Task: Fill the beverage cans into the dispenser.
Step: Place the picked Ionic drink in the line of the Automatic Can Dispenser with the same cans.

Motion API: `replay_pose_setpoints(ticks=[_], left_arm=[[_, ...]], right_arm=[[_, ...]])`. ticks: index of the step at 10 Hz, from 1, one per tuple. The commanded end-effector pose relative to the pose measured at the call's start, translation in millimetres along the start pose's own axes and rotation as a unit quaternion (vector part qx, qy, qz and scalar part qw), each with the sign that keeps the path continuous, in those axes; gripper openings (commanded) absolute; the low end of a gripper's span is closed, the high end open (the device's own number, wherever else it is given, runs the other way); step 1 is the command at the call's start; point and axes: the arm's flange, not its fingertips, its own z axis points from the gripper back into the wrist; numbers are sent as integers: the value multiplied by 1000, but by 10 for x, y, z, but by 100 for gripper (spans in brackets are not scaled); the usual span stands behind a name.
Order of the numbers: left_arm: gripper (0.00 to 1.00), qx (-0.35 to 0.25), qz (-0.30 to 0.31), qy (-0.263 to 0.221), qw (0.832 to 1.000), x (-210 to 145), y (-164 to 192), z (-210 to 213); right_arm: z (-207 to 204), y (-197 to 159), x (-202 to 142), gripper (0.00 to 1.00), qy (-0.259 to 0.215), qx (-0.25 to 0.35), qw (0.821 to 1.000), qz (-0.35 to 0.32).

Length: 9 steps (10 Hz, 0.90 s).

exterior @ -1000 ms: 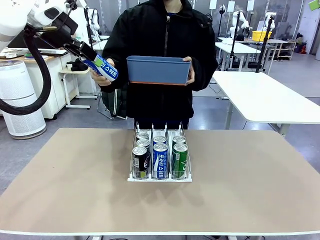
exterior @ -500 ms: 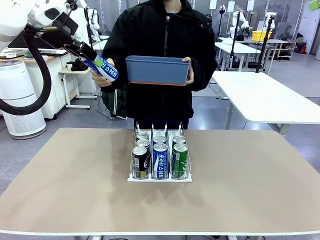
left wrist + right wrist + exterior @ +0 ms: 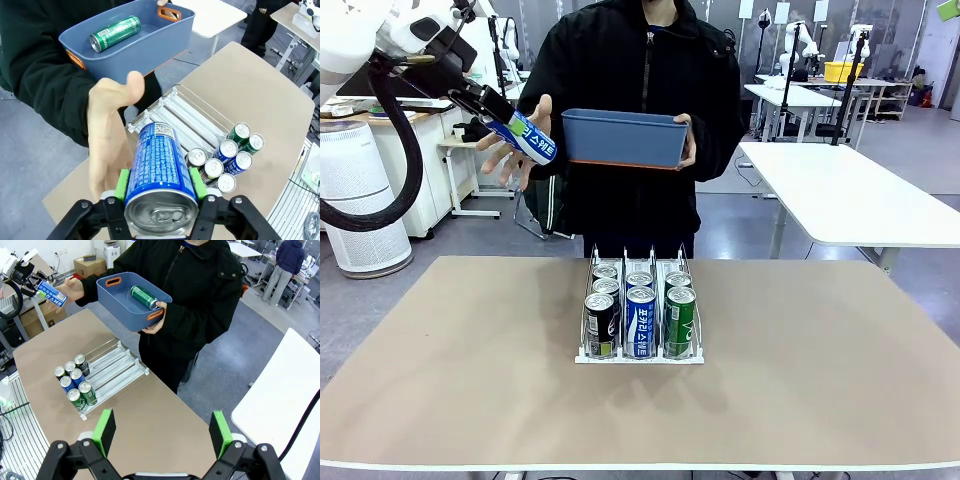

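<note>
cans (image 3: pixel 640 320): seven racked in dispenser (image 3: pixel 640 358); blue-and-white can (image 3: pixel 160 165) clamped in left gripper (image 3: pixel 160 183); green can (image 3: pixel 115 33) waiting in blue bin (image 3: pixel 150 47); right gripper (image 3: pixel 162 432) wide, empty.

A: What is your blue can (image 3: pixel 159 170) made of?
B: It is shiny, smooth metal.
A: And the bin (image 3: pixel 142 49)?
B: Dull, smooth plastic. The rack (image 3: pixel 192 117) is white wire.

A white table (image 3: pixel 850 190) stands on grey floor (image 3: pixel 470 240) at right, a white ribbed cylinder (image 3: pixel 360 195) at left.
</note>
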Motion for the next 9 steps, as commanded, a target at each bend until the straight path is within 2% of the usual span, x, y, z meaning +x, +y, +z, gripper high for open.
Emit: replay_pose_setpoints(ticks=[1, 9], left_arm=[[0, -1, -4, -4, 1000, -2, 18, 26], [0, -1, -4, -4, 1000, -2, 18, 26]], right_arm=[[-9, 16, -10, 100, -1, 3, 1000, 0], [-9, 16, -10, 100, -1, 3, 1000, 0]])
